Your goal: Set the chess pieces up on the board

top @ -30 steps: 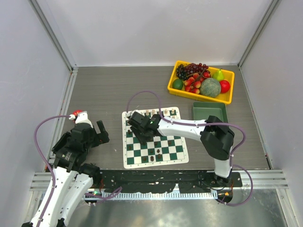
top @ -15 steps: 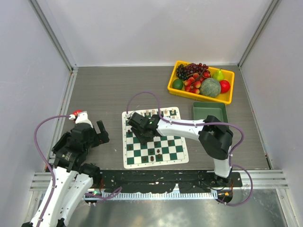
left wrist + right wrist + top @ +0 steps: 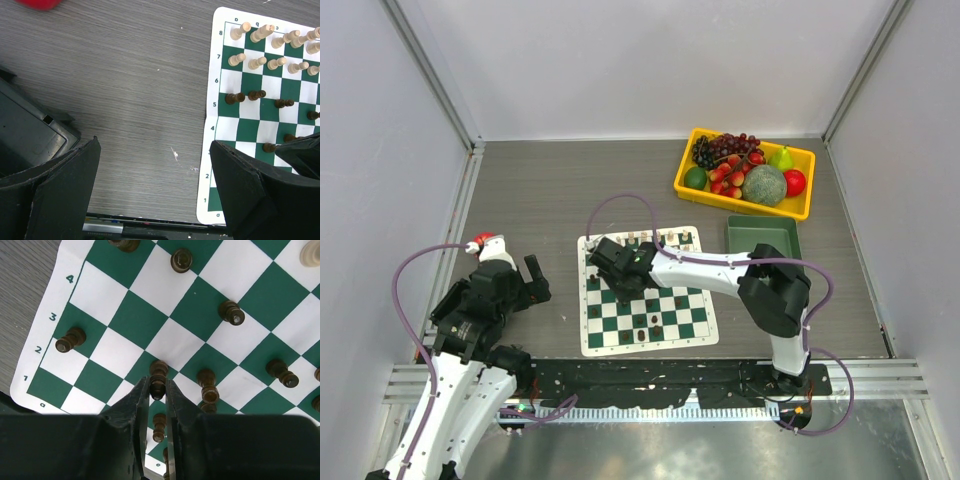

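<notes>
- The left hand (image 3: pixel 532 280) hangs over the bare surface (image 3: pixel 550 190) close to the near left corner. Its fingers (image 3: pixel 65 185) are spread wide with nothing between them.
- Just to the right of it lies the board (image 3: pixel 620 345), flat on the surface near the middle of the near edge. Its white border runs parallel to that edge.
- The right hand (image 3: pixel 156 390) is stretched out low over the left part of the board, toward its far side. Its fingers are drawn narrow around a single dark piece (image 3: pixel 158 374), one pad on either side of it.
- I cannot tell whether that piece is touching the board or is lifted off it.
- The other dark pieces (image 3: pixel 231 311) stand scattered over the squares around the right hand. They are apart from one another and not in tidy rows, and one stands alone by the board's left border.
- In the left wrist view a few more dark ones sit loosely along the middle ranks.
- The cream pieces (image 3: pixel 257 34) are lined up in two rows along the far edge of the board, on the ranks marked 7 and 8.
- A small red-topped object (image 3: pixel 480 241) sits by the left edge of the surface, beyond the left hand.
- A green bin (image 3: pixel 763 238) sits beyond the board's far right corner, near it but apart.
- Farthest back, toward the far right corner of the surface, a yellow tray (image 3: pixel 740 203) holds fruit (image 3: pixel 765 185).
</notes>
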